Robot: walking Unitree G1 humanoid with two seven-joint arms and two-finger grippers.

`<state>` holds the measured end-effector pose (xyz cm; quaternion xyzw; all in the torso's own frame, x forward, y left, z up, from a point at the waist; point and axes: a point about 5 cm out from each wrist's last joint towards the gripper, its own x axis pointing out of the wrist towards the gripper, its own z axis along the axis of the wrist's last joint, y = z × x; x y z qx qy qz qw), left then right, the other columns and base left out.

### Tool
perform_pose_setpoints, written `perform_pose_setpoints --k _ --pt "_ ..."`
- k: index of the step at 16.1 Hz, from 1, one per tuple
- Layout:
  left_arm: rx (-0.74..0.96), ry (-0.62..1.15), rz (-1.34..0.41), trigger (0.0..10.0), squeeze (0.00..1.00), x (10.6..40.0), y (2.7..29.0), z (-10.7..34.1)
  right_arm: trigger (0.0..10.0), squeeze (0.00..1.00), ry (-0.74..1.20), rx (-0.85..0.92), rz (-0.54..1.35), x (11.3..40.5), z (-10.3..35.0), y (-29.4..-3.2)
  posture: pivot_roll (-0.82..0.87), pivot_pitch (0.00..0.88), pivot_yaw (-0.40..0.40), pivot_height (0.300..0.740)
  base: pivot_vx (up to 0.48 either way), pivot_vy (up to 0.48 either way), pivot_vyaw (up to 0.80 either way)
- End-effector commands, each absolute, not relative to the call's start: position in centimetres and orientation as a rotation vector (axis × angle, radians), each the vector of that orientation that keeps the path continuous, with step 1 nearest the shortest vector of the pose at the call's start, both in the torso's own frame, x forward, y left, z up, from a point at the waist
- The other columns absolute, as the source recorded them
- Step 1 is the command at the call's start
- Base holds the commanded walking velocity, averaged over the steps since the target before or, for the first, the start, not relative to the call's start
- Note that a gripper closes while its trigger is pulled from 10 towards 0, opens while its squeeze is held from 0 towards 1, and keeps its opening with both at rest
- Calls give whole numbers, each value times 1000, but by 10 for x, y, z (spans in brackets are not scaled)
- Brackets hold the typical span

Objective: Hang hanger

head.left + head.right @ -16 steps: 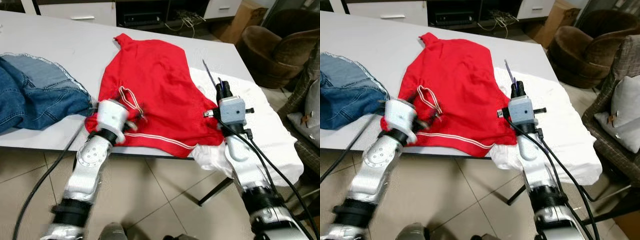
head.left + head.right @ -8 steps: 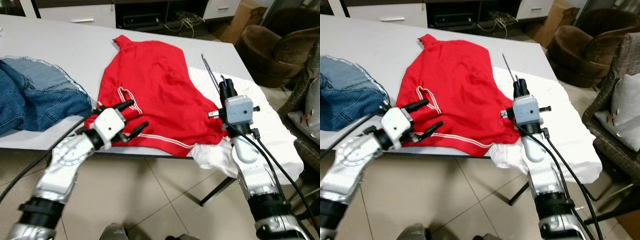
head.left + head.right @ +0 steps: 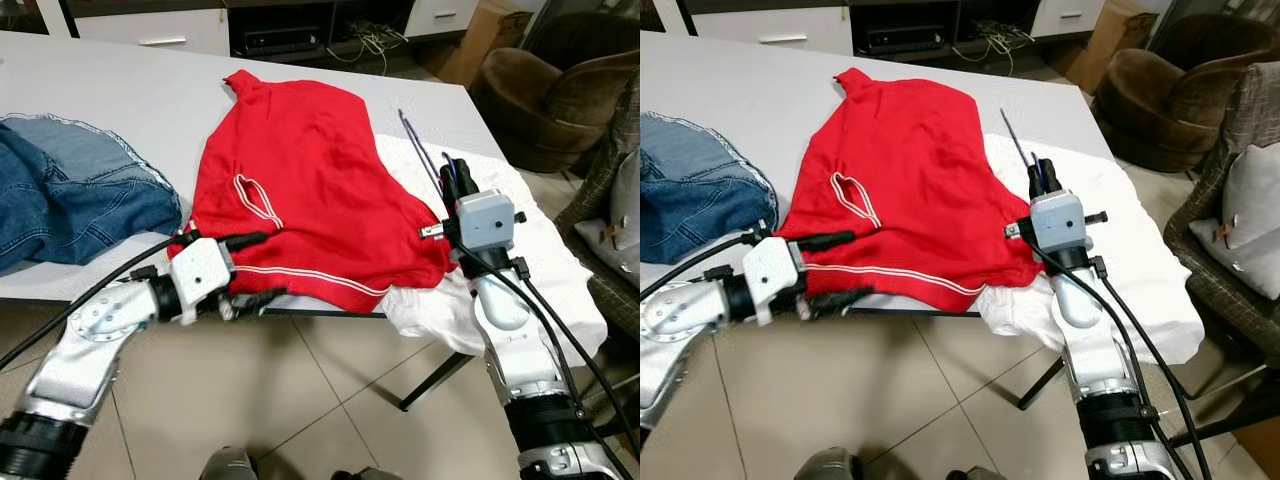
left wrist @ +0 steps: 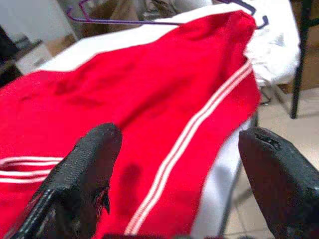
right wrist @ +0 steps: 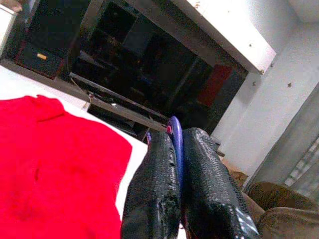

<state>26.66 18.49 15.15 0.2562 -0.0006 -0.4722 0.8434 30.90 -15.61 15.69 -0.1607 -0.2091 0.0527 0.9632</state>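
Change since a second ago: left gripper (image 3: 250, 268) swung toward the red cloth's hem and dropped to the table's near edge, wrist rolled outward; right gripper (image 3: 455, 172) barely shifted, nudged slightly outward along the table.

Left fingers: spread wide, nothing between them; one fingertip (image 4: 97, 149) over the striped hem, the other beyond the table edge over the floor.

Right fingers: pressed together on the purple hanger (image 3: 421, 147), thin wire pinched between the pads (image 5: 154, 184).

Hanger position: rising out of the right fingertips, a straight purple rod reaching beyond them over the table, away from the robot; far across the red cloth from the left fingers, seen there as a thin purple line (image 4: 124, 21) past the garment's far side.

Long axis: roughly in line with the right fingers, tilted a little toward the left side.

Nearer arm: right, already gripping; left well apart from the hanger.

Hanger look: slender, purple, wire-like; hook end not clearly made out.

Red garment (image 3: 300, 190): spread flat ahead of both grippers, white double stripe along the hem just beside the left fingers, partly overlying a white cloth (image 3: 540, 260) under the right arm.

Judged step: hanger likely due to meet the garment, with left fingers placed to take the hem.
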Motion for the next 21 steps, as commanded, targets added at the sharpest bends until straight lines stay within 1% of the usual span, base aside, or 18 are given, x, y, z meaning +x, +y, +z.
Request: perform_pose_setpoints --k 1,4,5,6,9,12,15,16,17,18,20,21 --pt "536 7 -1032 10000 1000 263 182 152 10000 0 -408 -322 81 308 157 -166 193 66 -112 740 0 0 0" --pt "571 80 -1066 10000 1000 260 183 142 10000 0 -404 -320 86 307 159 -165 180 72 -115 740 0 0 0" --pt "590 96 -1069 10000 114 260 183 140 10000 0 -404 -321 86 306 160 -166 178 74 -117 740 0 0 0" --pt "602 100 -1064 10000 0 261 183 137 10000 0 -403 -321 87 306 161 -167 178 74 -117 740 0 0 0" --pt "614 102 -975 10000 0 276 182 127 10000 0 -405 -317 87 306 163 -165 162 68 -114 740 0 0 0" --pt "664 153 -902 10000 0 288 184 116 10000 0 -416 -309 85 307 168 -164 147 57 -106 740 0 0 0" --pt "666 151 -851 10000 0 297 188 116 10000 0 -414 -302 72 306 168 -166 138 53 -91 740 0 0 0" --pt "658 149 -856 6667 0 298 187 116 10000 0 -412 -300 69 305 168 -166 136 51 -87 740 0 0 0" --pt "646 147 -861 0 0 299 187 117 10000 0 -411 -299 68 305 167 -166 135 50 -85 740 0 0 0" --pt "619 158 -895 0 0 298 184 117 10000 0 -409 -295 64 304 167 -166 133 48 -78 740 0 0 0" --pt "618 153 -907 0 0 298 184 118 10000 0 -404 -282 74 305 167 -166 132 46 -75 740 0 0 0" --pt "624 140 -903 0 0 300 184 120 10000 0 -387 -247 148 304 165 -161 132 44 -74 740 0 0 0"
